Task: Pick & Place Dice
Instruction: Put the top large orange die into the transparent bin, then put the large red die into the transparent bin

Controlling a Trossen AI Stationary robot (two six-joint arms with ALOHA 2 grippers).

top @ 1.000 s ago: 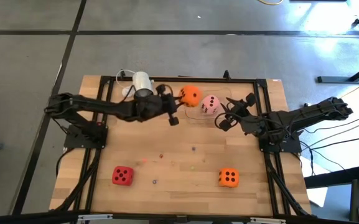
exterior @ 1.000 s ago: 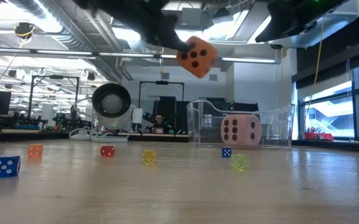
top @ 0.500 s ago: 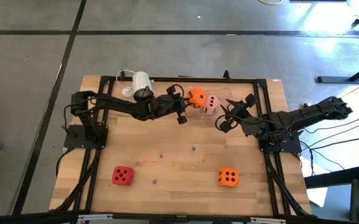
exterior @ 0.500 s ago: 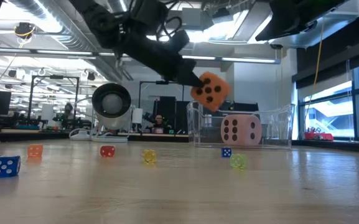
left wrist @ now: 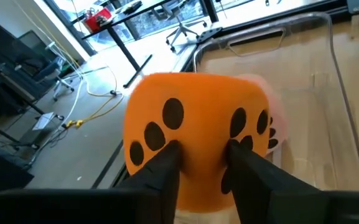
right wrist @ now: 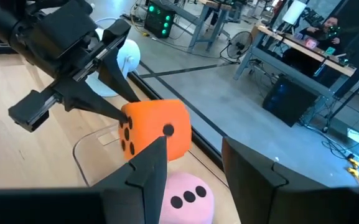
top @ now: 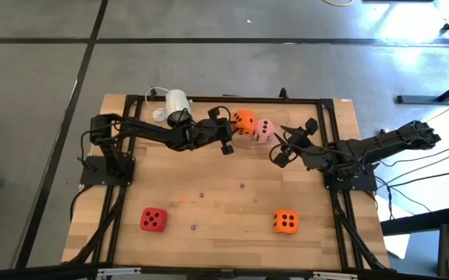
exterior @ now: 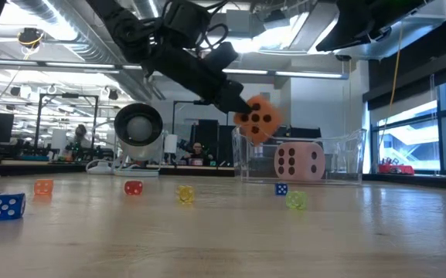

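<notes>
An orange die with dark pips hangs above a clear container at the table's far middle. My left gripper is shut on it. A pale pink die rests on the container's floor, just below and to the right of the orange one. A red die and a second orange die sit on the table near its front edge. My right gripper stands open just right of the container, with nothing between its fingers. My left gripper pinches the orange die between its two fingers by the side nearest the arm. The fingers come from the table's left, slanting slightly down. The die sits tilted at their free ends, above the container; whether it touches the pink die I cannot tell.
A white cylindrical camera stands at the far left, behind my left arm. Several small coloured dice, among them a blue one and a yellow one, lie scattered on the wooden table's middle. A black frame borders the table.
My left gripper has gone down and toward the table's right edge with the orange die. The die has come from high above the table to just over the container's rim, beside the pink die.
</notes>
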